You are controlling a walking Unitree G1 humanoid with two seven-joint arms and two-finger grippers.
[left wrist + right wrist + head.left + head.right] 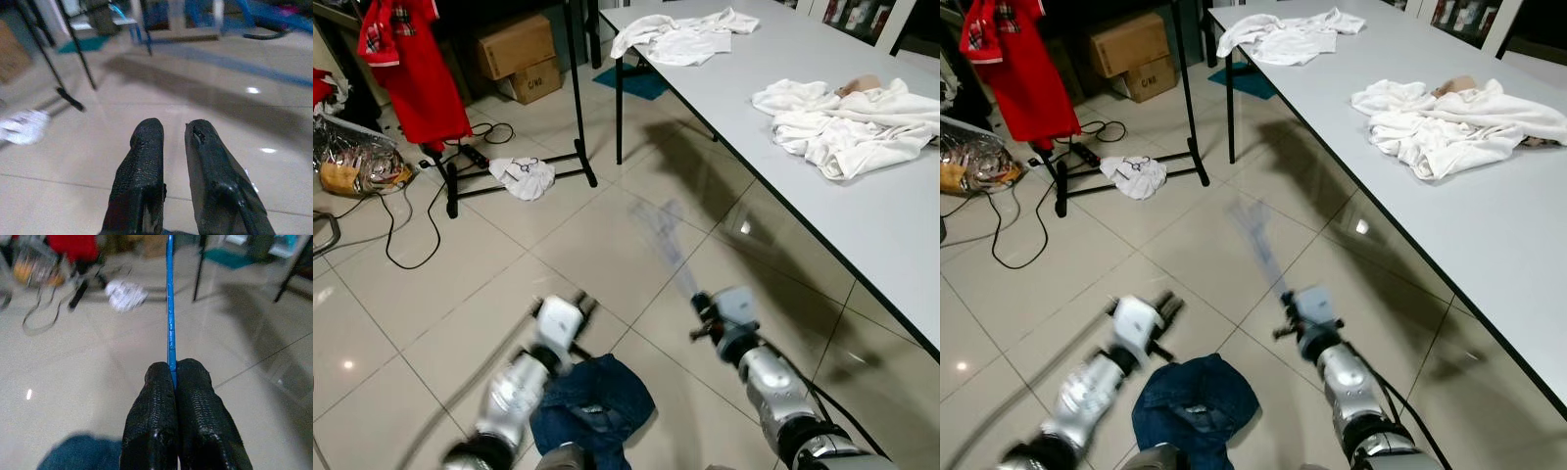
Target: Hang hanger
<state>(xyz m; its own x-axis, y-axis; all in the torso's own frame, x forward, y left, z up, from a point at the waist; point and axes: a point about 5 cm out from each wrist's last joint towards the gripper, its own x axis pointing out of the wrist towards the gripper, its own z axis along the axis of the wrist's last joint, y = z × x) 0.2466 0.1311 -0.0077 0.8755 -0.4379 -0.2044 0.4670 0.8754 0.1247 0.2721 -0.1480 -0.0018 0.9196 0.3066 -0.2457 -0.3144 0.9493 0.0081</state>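
The right pincer is clamped on a thin blue hanger — its two black fingers press together on the strip, which runs straight out from the tips. In the head views the hanger is a blurred streak held above the tiled floor, off the near long edge of the white table. The left pincer grips nothing; a narrow gap shows between its fingertips, and it hovers over the floor. Beneath the two arms lies a blue denim garment. White clothes are heaped on the table, near its right side. A red shirt hangs at the far left — beside a black rack.
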